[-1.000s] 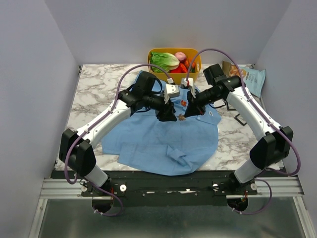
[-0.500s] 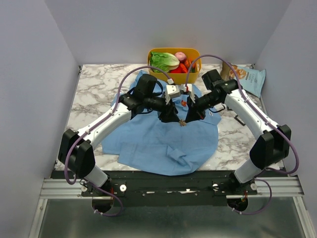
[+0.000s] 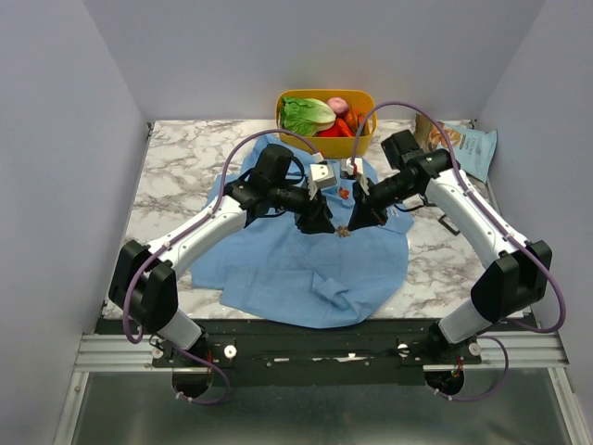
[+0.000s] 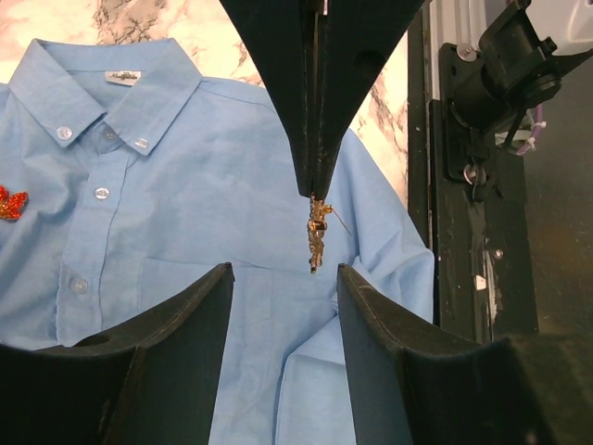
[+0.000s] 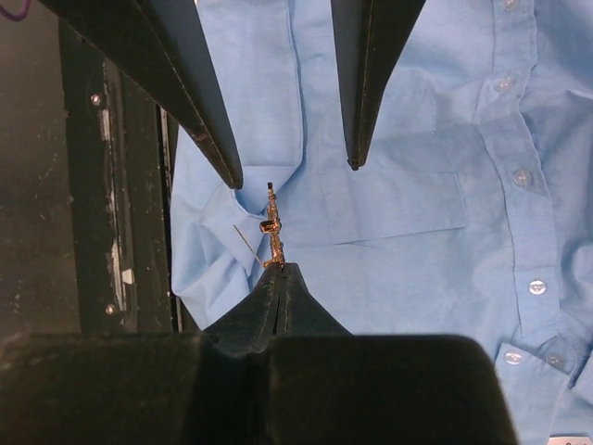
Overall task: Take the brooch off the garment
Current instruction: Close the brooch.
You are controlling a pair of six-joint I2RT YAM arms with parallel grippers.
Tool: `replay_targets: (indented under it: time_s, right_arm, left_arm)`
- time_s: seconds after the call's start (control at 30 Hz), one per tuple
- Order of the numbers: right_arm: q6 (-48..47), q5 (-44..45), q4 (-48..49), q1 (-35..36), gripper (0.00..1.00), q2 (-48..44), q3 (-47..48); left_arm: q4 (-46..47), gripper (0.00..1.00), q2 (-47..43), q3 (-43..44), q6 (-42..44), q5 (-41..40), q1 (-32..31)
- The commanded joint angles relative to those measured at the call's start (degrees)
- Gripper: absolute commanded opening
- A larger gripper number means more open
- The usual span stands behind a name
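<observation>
Brooch (image 4: 317,234) looks already free of the garment (image 4: 185,185). It hangs at frame centre in the left wrist view, pinched at its top end by the right gripper (image 4: 315,190), whose jaws are pressed together on it. The cloth lies behind it, apparently unattached. What is left seems to start with handing it to the left gripper. The left gripper (image 4: 284,271) sits just below it, jaws partly spread, holding nothing.

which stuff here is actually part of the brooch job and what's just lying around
Part of the job:
- brooch, pinched by the shut right gripper
- garment
- left gripper, open beside the brooch

Just lying about:
- red-orange ornament on the garment
- yellow basket of vegetables
- blue packet
</observation>
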Motion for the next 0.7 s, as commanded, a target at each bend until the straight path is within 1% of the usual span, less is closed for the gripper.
replay_targets:
  time_s: [0.0, 0.4, 0.67]
  right_arm:
    - [-2.08, -2.78, -2.5, -0.04, 0.01, -0.86, 0.2]
    - [-2.96, -5.85, -3.91, -0.04, 0.01, -0.07, 0.99]
    - [-2.61, -5.15, -3.12, -0.04, 0.01, -0.24, 0.72]
  left_arm:
    - [2.13, 0.58, -0.51, -1.04, -1.21, 3.26, 0.13]
    - [3.19, 0.54, 1.86, -1.39, -2.7, 5.9, 0.04]
    - [2.4, 0.52, 2.74, -1.39, -2.09, 8.8, 0.04]
